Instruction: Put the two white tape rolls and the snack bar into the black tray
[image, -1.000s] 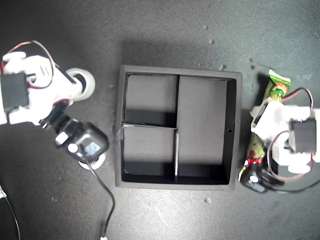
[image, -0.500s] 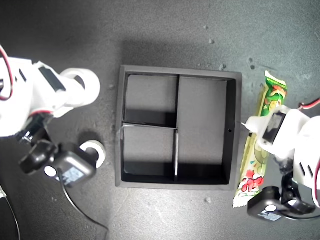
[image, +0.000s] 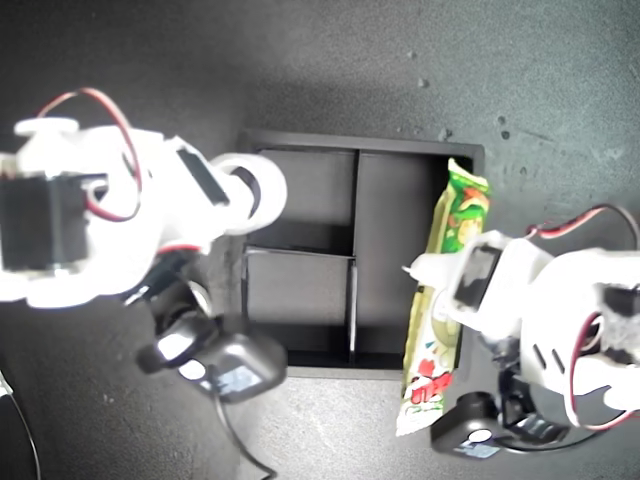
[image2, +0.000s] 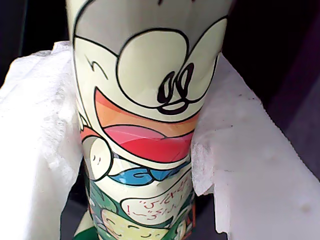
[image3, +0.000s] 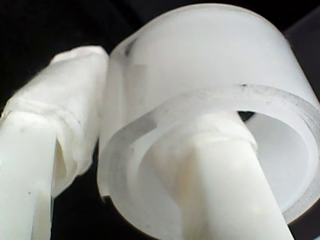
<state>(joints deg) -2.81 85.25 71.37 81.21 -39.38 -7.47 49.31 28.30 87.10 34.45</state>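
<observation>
Above the black tray (image: 300, 142), both arms, loaded

Looks like a lab bench: dark speckled tabletop (image: 330, 60), two white hobby arms with exposed wiring around black tray (image: 300, 140).

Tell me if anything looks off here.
Nothing spilled or damaged. The snack bar, clamped in my first gripper, overhangs the black tray's near wall instead of lying in its long compartment. My second gripper carries a tape roll.
</observation>
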